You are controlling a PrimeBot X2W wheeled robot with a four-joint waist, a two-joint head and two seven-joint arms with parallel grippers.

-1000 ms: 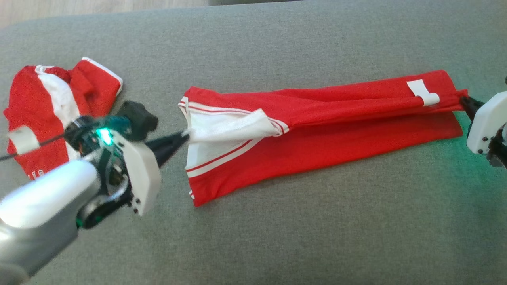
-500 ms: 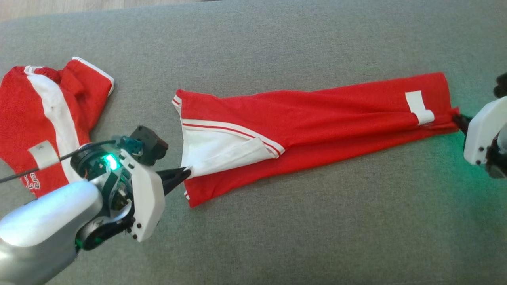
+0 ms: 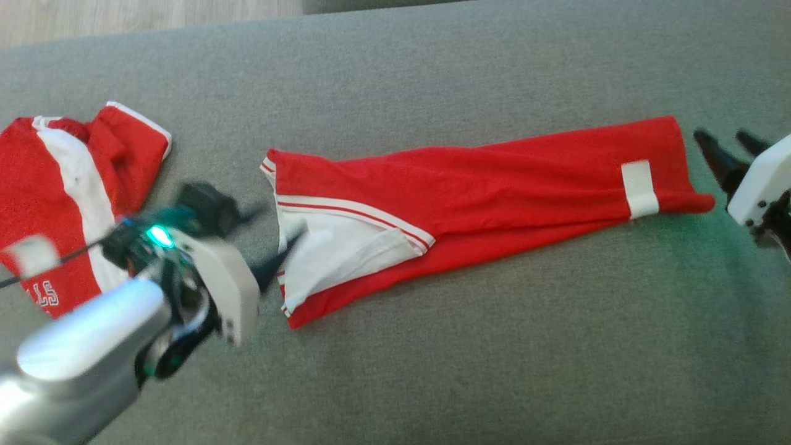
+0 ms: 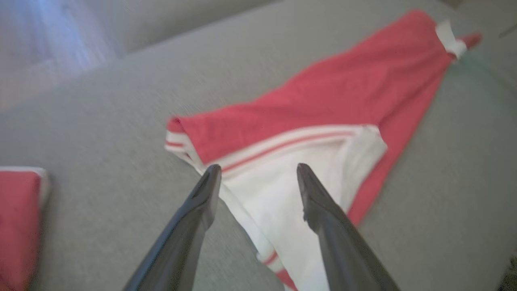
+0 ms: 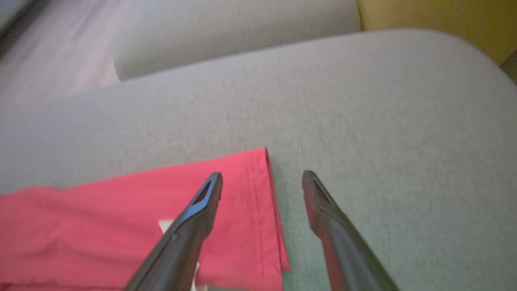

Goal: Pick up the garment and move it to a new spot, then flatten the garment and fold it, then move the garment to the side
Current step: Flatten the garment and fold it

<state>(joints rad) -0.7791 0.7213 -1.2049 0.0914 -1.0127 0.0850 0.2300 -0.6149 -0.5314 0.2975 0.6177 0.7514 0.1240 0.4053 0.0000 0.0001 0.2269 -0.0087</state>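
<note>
The long red-and-white fabric garment (image 3: 482, 191) lies flat across the grey upholstered seat (image 3: 494, 371). The left gripper (image 4: 257, 167) and right gripper (image 3: 720, 139) stand spread apart at its ends, empty.

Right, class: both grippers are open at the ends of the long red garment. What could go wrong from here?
1. The white flap at the long red garment's left end lies turned over; another fold may trap that crease.
2. The open left gripper hangs over the layered edge there; closing might pinch just one layer.
3. A second red garment lies close on the left; moving the folded one that way could overlap it.
</note>
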